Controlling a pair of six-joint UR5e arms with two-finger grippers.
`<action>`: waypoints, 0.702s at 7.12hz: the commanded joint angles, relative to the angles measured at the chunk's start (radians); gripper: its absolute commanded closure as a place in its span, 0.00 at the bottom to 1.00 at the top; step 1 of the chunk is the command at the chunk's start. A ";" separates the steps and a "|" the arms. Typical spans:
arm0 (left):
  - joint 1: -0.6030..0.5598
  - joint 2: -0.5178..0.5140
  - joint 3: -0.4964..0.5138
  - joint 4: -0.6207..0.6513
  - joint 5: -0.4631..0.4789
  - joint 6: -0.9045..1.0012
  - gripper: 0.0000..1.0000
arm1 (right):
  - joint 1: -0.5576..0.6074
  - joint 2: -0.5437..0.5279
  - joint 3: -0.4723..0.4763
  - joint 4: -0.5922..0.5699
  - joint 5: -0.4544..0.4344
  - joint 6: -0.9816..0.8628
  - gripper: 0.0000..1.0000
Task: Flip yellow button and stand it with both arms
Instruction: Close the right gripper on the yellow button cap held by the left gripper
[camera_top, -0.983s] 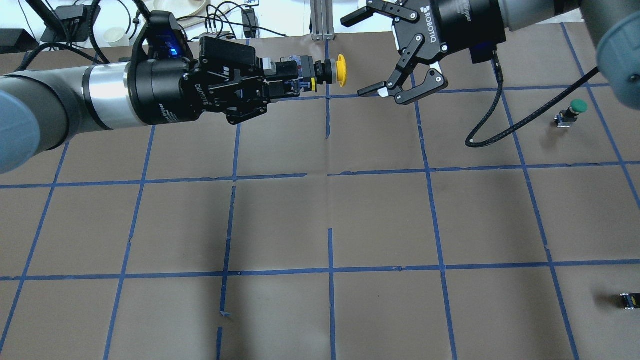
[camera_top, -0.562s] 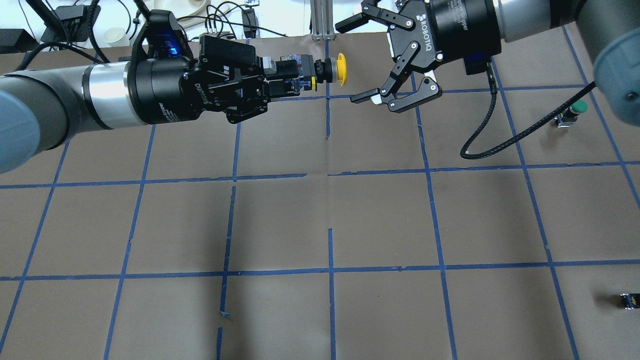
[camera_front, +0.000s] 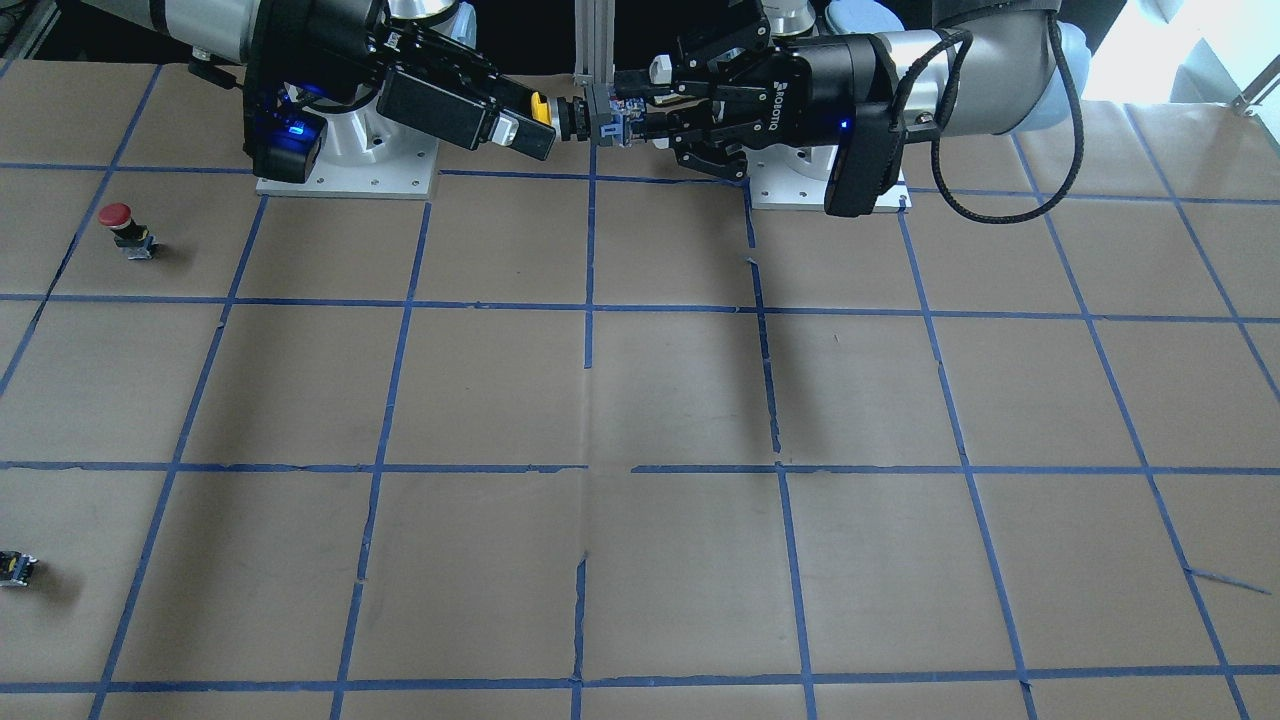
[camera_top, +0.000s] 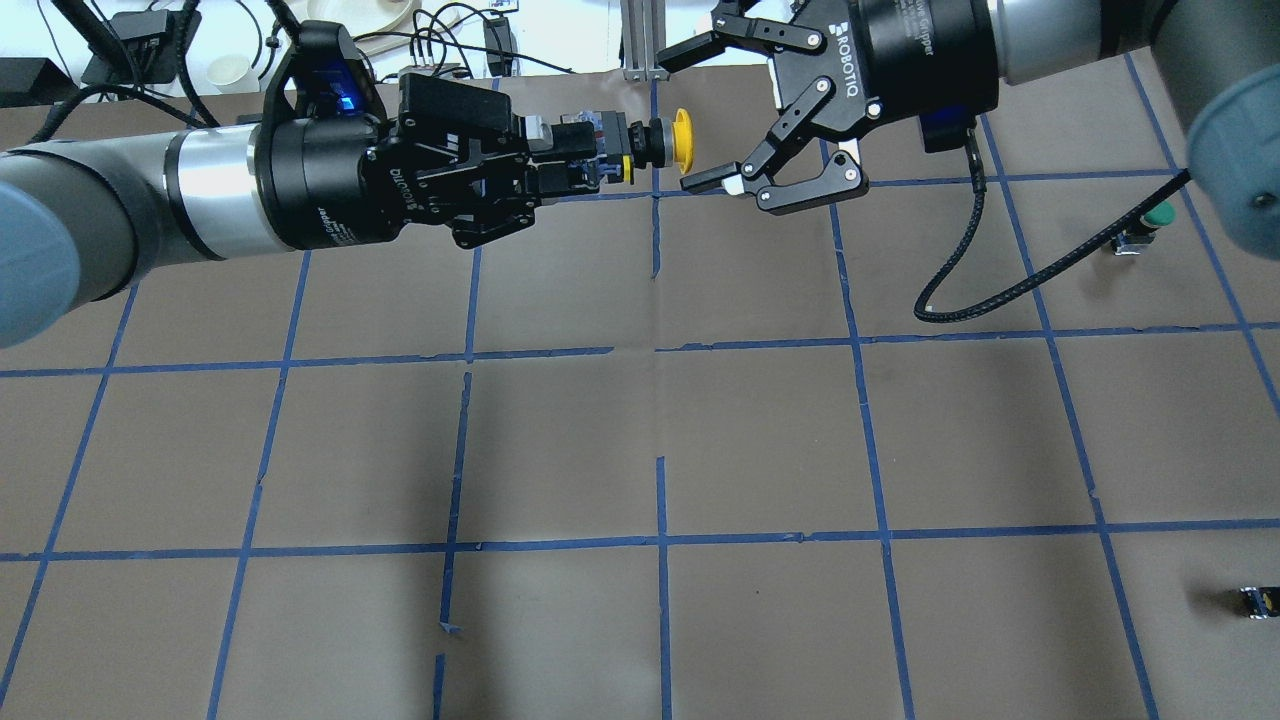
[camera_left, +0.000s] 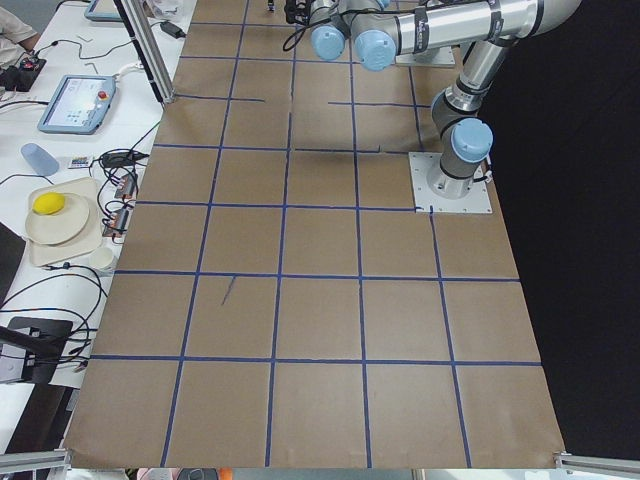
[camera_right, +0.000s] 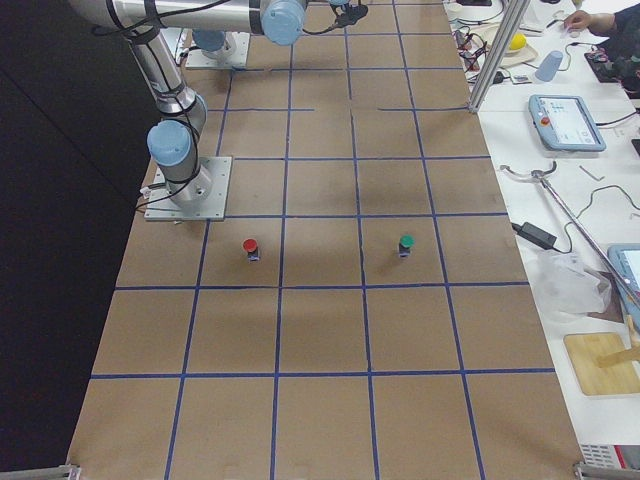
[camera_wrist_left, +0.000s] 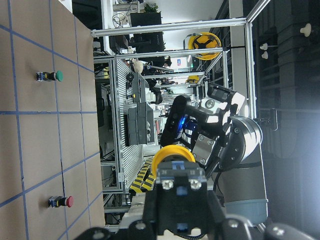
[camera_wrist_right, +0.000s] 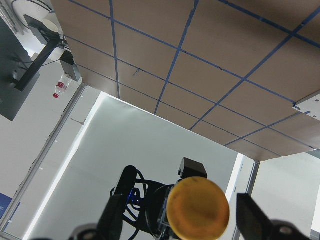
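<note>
My left gripper (camera_top: 585, 155) is shut on the black-and-grey body of the yellow button (camera_top: 681, 140) and holds it level above the table's far middle. The cap points toward my right gripper (camera_top: 678, 122), which is open. Its two fingertips (camera_top: 700, 183) reach either side of the cap without touching it. In the right wrist view the round yellow cap (camera_wrist_right: 197, 207) sits between the spread fingers (camera_wrist_right: 111, 220). In the front view the button body (camera_front: 610, 122) shows in my left gripper (camera_front: 640, 118), and the cap (camera_front: 541, 108) is partly hidden behind a right finger.
A green-capped button (camera_right: 405, 243) and a red-capped button (camera_front: 122, 225) stand on the table's right side. The red-capped one is nearer the front edge. The right wrist's cable (camera_top: 960, 270) hangs in a loop over the table.
My right gripper has moved left toward the button, and its open fingers now flank the yellow cap. My left gripper has held still with the button.
</note>
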 joint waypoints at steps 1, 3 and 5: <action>0.000 0.001 -0.001 0.001 0.001 0.000 0.77 | 0.000 0.001 0.000 0.000 -0.001 0.000 0.59; 0.000 0.000 0.001 0.002 -0.004 0.000 0.77 | 0.000 0.002 0.000 -0.001 -0.001 -0.002 0.78; 0.000 0.000 0.001 0.002 -0.007 -0.002 0.57 | 0.000 0.004 -0.001 -0.001 0.000 0.000 0.85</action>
